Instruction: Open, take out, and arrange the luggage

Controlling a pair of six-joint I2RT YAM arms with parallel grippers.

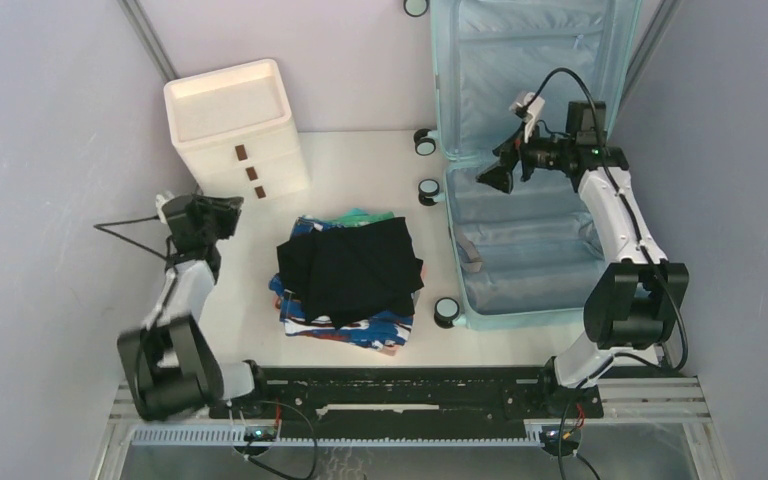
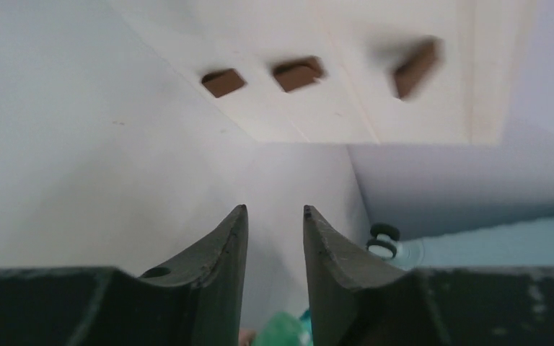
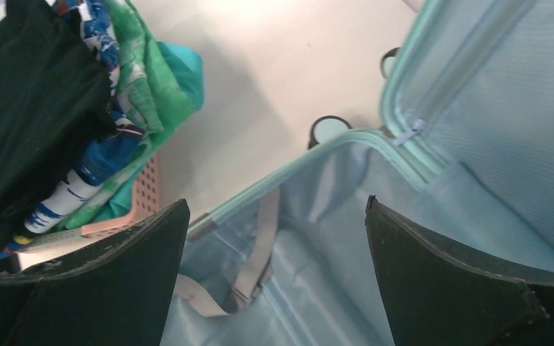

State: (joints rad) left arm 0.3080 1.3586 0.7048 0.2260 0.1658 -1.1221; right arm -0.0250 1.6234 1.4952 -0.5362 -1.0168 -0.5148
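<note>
Far right on table: luggage (image 1: 540, 265), lying open, lid upright at far wall. Above its far hinge edge: right gripper (image 3: 275, 209), jaws spread wide, grasping nothing. Left, near drawer cabinet (image 1: 238, 125): left gripper (image 2: 275, 216), narrowly parted, released. Centre: clothes pile (image 1: 352, 275).

robot lab booth, plain grey walls (image 1: 50, 120)

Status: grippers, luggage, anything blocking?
Left gripper part open, empty, facing cabinet. Right gripper wide open over luggage; lid up, looks empty. Clothes stacked beside; nothing blocking.
</note>
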